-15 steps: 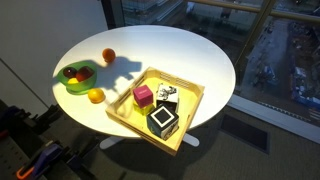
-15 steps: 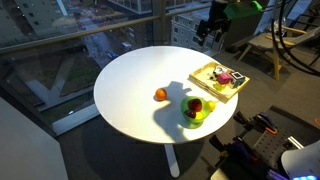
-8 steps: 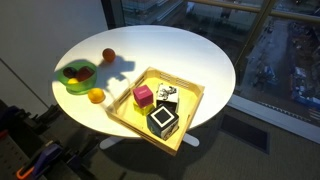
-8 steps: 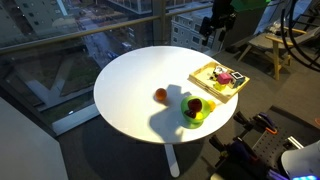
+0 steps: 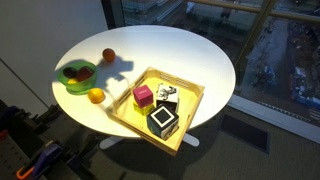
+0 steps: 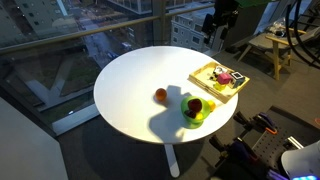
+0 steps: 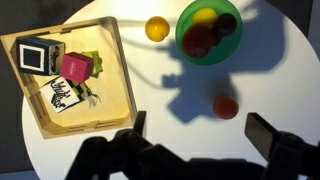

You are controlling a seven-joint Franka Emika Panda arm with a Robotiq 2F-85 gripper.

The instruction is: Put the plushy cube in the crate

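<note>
The plushy cube (image 5: 167, 95) is a small dark grey and white lump lying inside the yellow crate (image 5: 190, 118), beside a pink cube (image 5: 143, 95) and a larger black cube (image 5: 163, 122). In the wrist view the plushy cube (image 7: 62, 97) lies in the crate (image 7: 110, 95) at the upper left. My gripper (image 7: 200, 135) is open and empty, high above the white table and well away from the crate. In an exterior view the gripper (image 6: 217, 28) hangs above the table's far edge near the crate (image 6: 205, 85).
A round green bowl (image 7: 208, 45) holds several fruits. An orange (image 7: 156, 28) and a red fruit (image 7: 226, 106) lie loose on the round white table (image 5: 170, 50). Windows and a drop surround the table; a chair (image 6: 270, 45) stands behind the arm.
The gripper has drifted slightly up and sideways above the table edge. The cubes, crate and fruit have not moved.
</note>
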